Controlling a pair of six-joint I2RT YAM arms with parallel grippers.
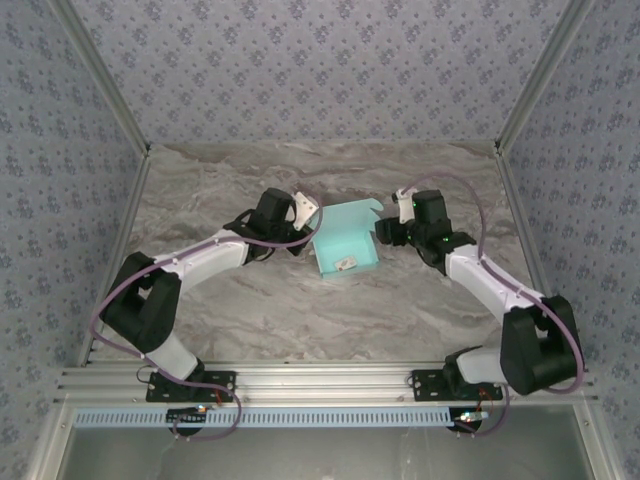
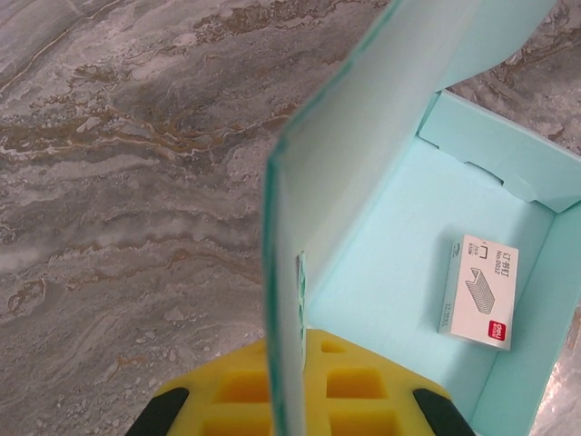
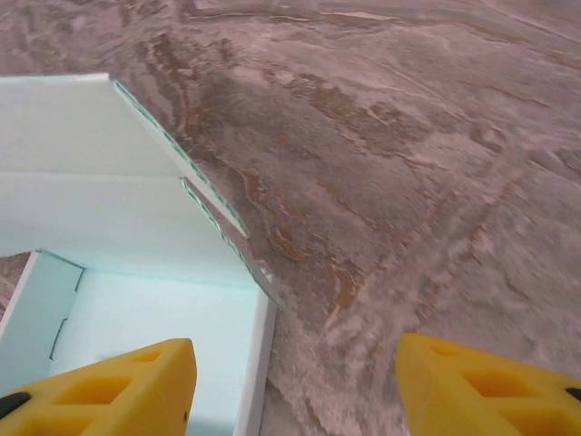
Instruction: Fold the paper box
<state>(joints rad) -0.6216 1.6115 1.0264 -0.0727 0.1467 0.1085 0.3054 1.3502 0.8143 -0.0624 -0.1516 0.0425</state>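
The paper box [image 1: 345,245] sits open in the middle of the gray table [image 1: 250,300]. A little white box [image 2: 481,292] lies inside it. The left gripper [image 1: 309,214] pinches the left side of the box's lid, which stands up tall. The right gripper [image 1: 391,228] is at the box's right side with its yellow fingers [image 3: 109,391] wide apart, one over the inside and one over the table.

Small packet [image 2: 481,292] inside paper box [image 1: 345,236], box on table [image 1: 300,310]
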